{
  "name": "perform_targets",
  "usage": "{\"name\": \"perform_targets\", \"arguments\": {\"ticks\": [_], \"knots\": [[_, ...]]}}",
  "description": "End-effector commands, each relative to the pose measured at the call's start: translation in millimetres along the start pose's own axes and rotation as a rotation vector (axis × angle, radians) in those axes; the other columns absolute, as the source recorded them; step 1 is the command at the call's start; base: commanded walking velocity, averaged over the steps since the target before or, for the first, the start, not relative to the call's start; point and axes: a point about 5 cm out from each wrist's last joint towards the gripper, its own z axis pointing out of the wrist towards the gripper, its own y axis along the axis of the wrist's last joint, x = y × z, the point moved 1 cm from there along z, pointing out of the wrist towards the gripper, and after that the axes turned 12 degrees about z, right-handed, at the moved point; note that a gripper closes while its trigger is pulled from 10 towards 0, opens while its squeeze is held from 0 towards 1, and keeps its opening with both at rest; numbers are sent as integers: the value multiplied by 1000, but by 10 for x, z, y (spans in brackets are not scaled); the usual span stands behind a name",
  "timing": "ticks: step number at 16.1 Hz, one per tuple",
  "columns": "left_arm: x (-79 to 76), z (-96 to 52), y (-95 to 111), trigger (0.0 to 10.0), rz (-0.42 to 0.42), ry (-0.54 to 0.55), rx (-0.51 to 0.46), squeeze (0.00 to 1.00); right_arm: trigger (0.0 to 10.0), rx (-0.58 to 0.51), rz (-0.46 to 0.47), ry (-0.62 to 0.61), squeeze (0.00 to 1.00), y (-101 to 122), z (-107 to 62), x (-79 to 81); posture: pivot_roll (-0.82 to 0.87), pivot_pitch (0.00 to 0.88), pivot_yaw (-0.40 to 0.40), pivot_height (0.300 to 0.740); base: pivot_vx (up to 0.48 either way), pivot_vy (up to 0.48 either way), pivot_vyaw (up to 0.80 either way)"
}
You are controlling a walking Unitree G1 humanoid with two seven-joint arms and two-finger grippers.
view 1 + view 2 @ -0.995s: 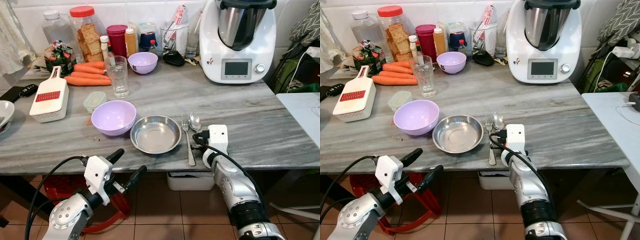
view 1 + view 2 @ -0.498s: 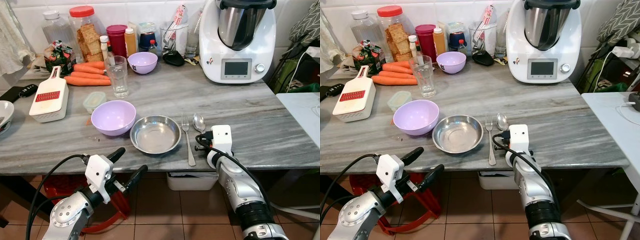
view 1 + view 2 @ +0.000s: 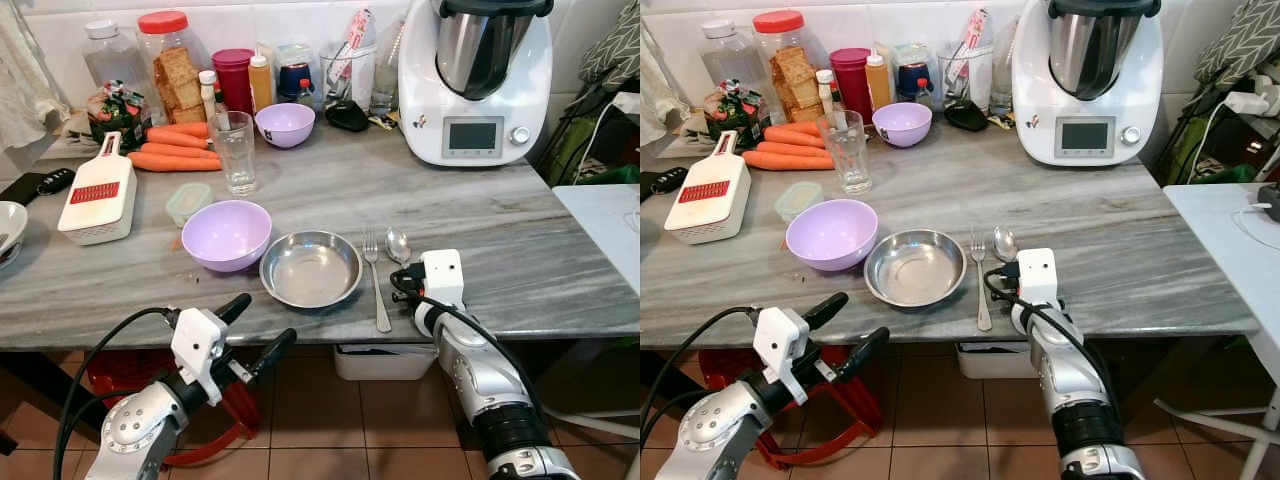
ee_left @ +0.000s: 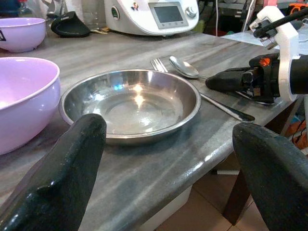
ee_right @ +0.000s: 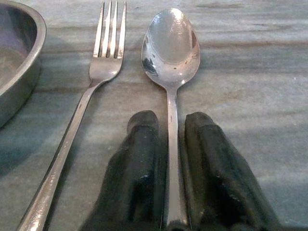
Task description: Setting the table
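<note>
Head views: your right gripper [image 3: 400,282] sits at the table [image 3: 520,240] edge beside the fork [image 3: 376,283].
Left wrist: left gripper [image 4: 168,168] spread wide before the steel plate [image 4: 130,103].
Right wrist: fingers [image 5: 137,178] seemingly pinching the spoon [image 5: 171,53] handle.
Handling: thin, stiff, slippery; hold mid-handle.

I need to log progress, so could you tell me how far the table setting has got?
Done: the steel plate sits by the purple bowl, with the fork laid beside it. In hand: the right end effector grips the spoon lying beside the fork. Left: releasing it; the glass stands farther back.
</note>
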Motion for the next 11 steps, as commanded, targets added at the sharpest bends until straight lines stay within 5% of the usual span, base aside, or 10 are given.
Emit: {"name": "perform_targets", "arguments": {"ticks": [1, 11], "knots": [[12, 6, 3, 10000, 9, -3, 5, 0, 10000, 34, -8, -4, 1000, -91, -15, -20, 25, 2, 35, 740, 0, 0, 0], [53, 27, 31, 10000, 8, -50, -14, 0, 10000, -73, 24, -24, 1000, 72, -52, -24, 26, 0, 39, 740, 0, 0, 0]]}}
